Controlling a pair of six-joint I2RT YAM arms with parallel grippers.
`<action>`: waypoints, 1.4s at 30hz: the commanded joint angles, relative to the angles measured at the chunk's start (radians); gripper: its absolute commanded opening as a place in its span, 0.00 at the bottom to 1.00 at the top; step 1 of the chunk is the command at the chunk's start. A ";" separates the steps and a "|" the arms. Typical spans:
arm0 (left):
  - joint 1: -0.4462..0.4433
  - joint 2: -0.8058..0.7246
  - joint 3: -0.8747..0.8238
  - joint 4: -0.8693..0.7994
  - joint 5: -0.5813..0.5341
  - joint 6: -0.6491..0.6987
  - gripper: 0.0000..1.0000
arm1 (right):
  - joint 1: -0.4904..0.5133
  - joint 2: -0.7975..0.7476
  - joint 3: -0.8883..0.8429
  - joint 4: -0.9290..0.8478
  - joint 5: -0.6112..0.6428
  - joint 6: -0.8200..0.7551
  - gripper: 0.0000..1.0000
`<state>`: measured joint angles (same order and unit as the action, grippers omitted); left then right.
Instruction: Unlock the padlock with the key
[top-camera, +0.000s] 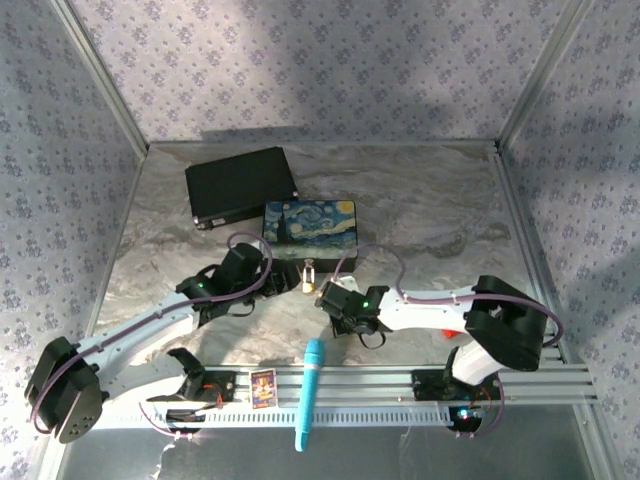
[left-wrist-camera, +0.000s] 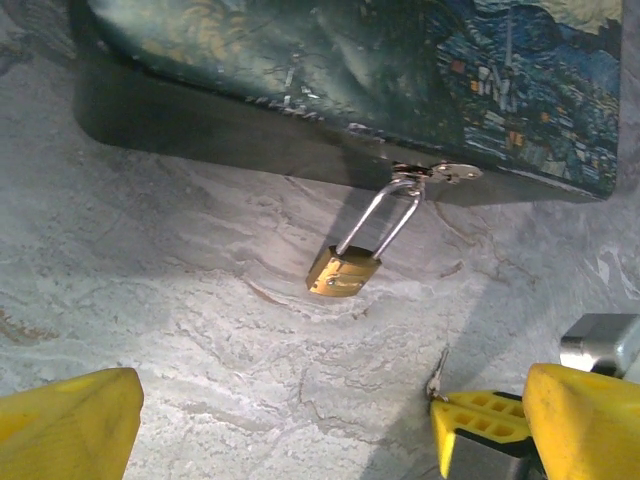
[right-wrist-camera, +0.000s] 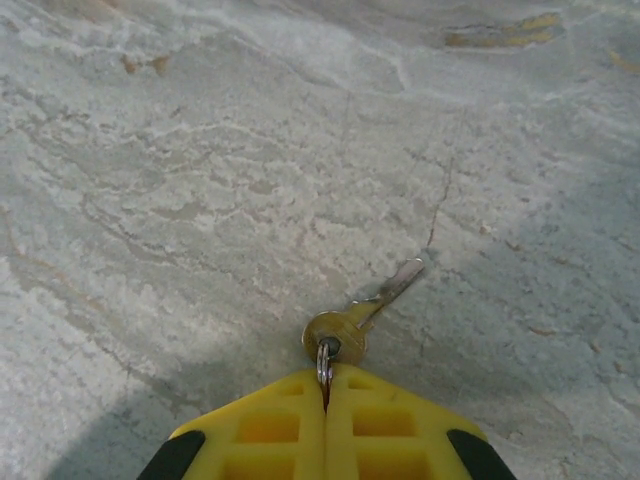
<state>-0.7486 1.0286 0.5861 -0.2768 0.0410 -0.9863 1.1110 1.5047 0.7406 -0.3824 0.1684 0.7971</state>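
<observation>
Nearest me, my right gripper (right-wrist-camera: 325, 385) is pinching the ring of the key (right-wrist-camera: 360, 315), short of the Starry Night box (left-wrist-camera: 400, 60). My left gripper (left-wrist-camera: 330, 430) is spread wide toward the padlock (left-wrist-camera: 342, 272), which hangs off the box's near edge with open table (left-wrist-camera: 150, 300) around it.

Open tabletop (left-wrist-camera: 150, 330) flanks the padlock (left-wrist-camera: 343, 272); the Starry Night box (left-wrist-camera: 400, 70) walls its far side.
</observation>
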 joint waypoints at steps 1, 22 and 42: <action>-0.008 0.004 -0.013 0.059 -0.019 -0.068 0.97 | -0.054 -0.089 -0.041 -0.012 -0.109 -0.113 0.00; -0.179 0.180 -0.107 0.657 0.020 -0.467 0.68 | -0.189 -0.308 0.119 -0.109 -0.538 -0.590 0.00; -0.202 0.113 -0.136 0.655 0.093 -0.513 0.09 | -0.158 -0.240 0.198 -0.068 -0.441 -0.631 0.00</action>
<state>-0.9447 1.1591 0.4328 0.3679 0.1043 -1.5070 0.9455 1.2560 0.9112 -0.4534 -0.3012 0.1890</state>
